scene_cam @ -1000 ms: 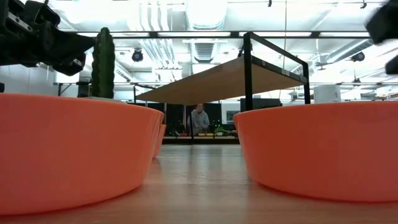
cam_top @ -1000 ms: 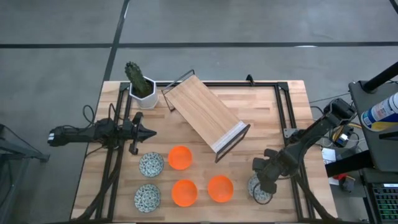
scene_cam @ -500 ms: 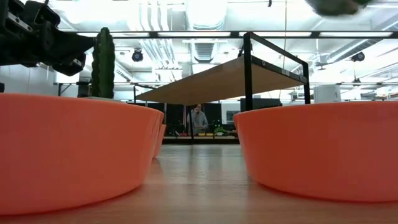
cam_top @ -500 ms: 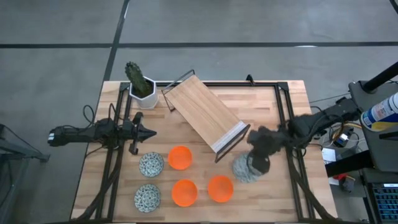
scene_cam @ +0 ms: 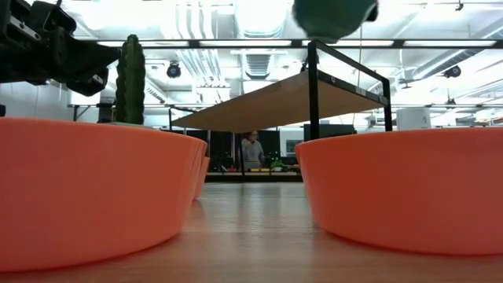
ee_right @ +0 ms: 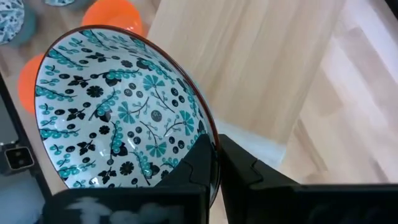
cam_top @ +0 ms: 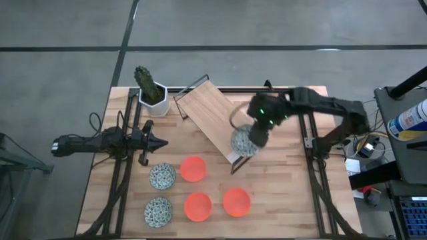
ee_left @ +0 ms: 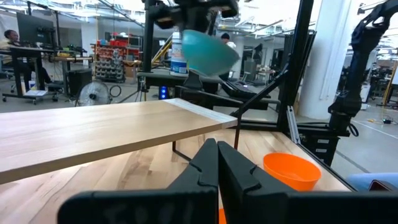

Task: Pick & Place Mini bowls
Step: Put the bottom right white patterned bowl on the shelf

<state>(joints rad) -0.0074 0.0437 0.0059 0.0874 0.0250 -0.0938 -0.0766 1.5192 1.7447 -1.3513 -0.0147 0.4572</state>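
Observation:
My right gripper (cam_top: pixel 253 135) is shut on a white, dark-patterned mini bowl (cam_top: pixel 243 142) and holds it in the air over the right end of the slanted wooden shelf (cam_top: pixel 217 120). The bowl also shows in the low view (scene_cam: pixel 330 14) and the left wrist view (ee_left: pixel 208 53). Two more patterned bowls (cam_top: pixel 162 176) (cam_top: pixel 158 211) and three orange bowls (cam_top: pixel 193 169) (cam_top: pixel 198 207) (cam_top: pixel 236 202) sit upright on the table. My left gripper (cam_top: pixel 160 142) waits shut near the table's left side. My right gripper pinches the patterned bowl by its rim (ee_right: pixel 205 134), one finger inside the bowl and one outside. The bowl is lifted clear of the table and tilted, with its patterned inside (ee_right: pixel 124 112) turned toward the wrist camera.
A cactus in a white pot (cam_top: pixel 152 93) stands at the far left corner. The wooden shelf sits on a black metal frame (cam_top: pixel 303 113) across the table's far half. Bare wood lies on the near right part of the table (cam_top: pixel 287 193).
My right gripper has lifted the patterned bowl off the table's near right part. It has carried the bowl up and toward the far edge and the left, to over the wooden shelf's right end. The bowl now hangs clear in the air.

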